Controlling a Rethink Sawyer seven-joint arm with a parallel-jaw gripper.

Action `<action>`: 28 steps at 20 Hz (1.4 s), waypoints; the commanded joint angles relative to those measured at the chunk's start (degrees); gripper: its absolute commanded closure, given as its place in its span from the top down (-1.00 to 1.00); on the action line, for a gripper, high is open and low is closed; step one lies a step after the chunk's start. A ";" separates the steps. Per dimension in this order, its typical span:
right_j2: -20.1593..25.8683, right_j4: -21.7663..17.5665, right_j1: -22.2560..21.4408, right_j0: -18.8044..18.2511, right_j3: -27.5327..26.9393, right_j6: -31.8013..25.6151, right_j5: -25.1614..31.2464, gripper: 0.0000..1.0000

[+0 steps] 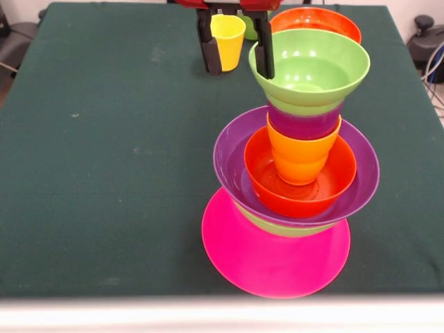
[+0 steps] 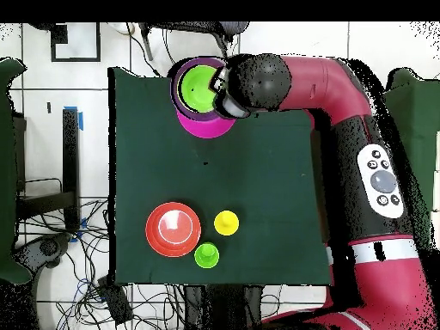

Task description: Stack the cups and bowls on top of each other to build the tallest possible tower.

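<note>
Front view, glossy tapered tower (image 1: 295, 180), round bowls

Bright, even light; glare on the tower (image 1: 295, 173); near table edge (image 1: 222, 312) seemingly blurred.

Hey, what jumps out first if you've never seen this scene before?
The tower near the table's front edge: a pink base plate, a wide purple bowl, an orange-red bowl, an orange cup and a light green bowl on top. Behind it, the open tool hangs by that top bowl's rim, before a yellow cup.
</note>
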 commanded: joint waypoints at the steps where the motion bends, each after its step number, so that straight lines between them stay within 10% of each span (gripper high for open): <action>1: -1.18 -1.74 -1.36 1.51 3.47 -8.04 0.40 1.00; 16: -3.05 0.55 -6.01 6.65 -0.87 -3.32 10.33 1.00; 28: -3.74 3.02 -8.26 4.57 5.18 -3.47 6.01 1.00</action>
